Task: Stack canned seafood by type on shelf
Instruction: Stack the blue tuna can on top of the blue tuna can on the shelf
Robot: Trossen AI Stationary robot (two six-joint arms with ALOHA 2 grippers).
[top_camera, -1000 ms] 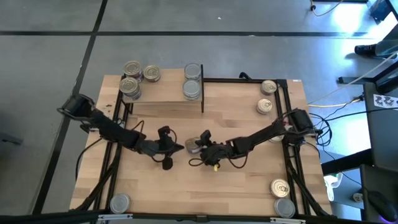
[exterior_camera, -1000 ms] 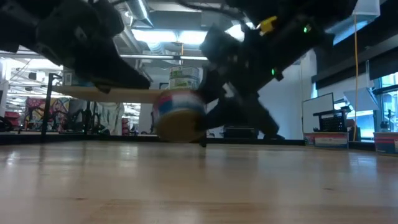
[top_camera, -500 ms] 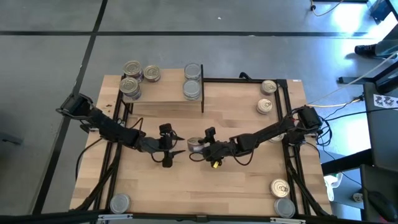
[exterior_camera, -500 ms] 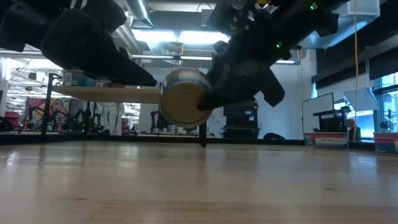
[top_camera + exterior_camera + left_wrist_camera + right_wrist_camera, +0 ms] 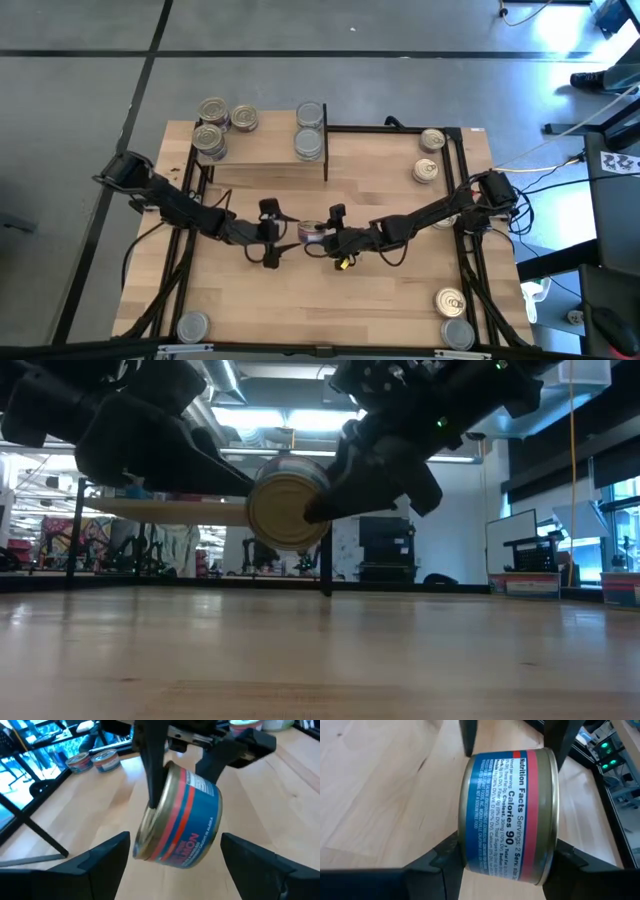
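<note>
Light-wood tabletop (image 5: 400, 310), mid-area in front of the raised plank shelf (image 5: 262, 152): blue-and-red labelled round tin (image 5: 313, 233) is clamped sideways by right gripper (image 5: 327, 240), axis horizontal. Left gripper (image 5: 277, 236) is spread wide, nothing held, just beside the tin.

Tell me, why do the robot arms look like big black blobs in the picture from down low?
In the low view, bright ceiling lights shine behind the arms, so the right gripper shows almost as a silhouette; only the can catches light. In the right wrist view the can is close and its label reads sharply.
</note>
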